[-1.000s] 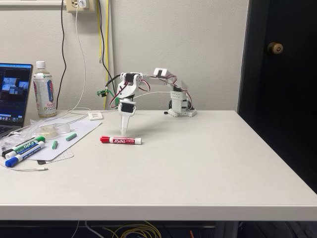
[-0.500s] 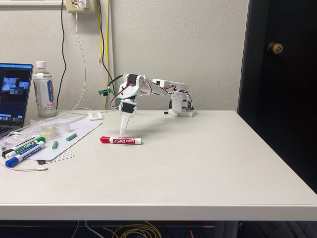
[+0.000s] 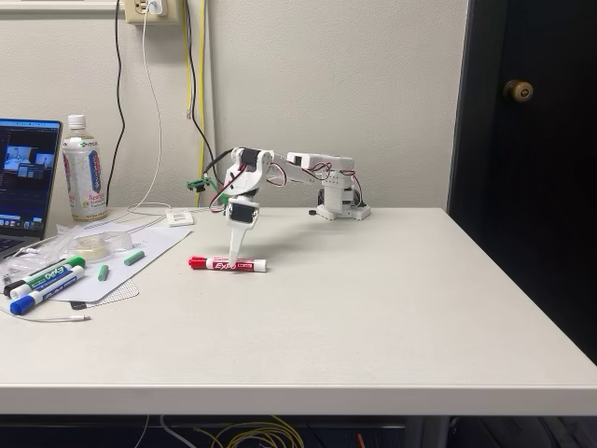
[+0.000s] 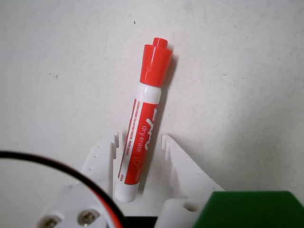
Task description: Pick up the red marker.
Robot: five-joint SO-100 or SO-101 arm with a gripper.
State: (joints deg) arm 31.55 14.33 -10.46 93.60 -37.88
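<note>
The red marker lies flat on the white table, its red cap to the left in the fixed view. My gripper points straight down with its tips at the marker's middle. In the wrist view the red marker runs up the frame with its cap at the top and its white end at the bottom. My gripper is open there, with one white finger on each side of the barrel. A narrow gap shows on both sides.
At the left edge lie a green-capped marker and a blue-capped marker on paper, near a tape roll, a bottle and a laptop. The arm's base stands at the back. Cables hang on the wall.
The arm has stretched forward and lowered. The gripper's tips have come down from just above the table behind the marker to the marker's barrel. The marker has not moved.
</note>
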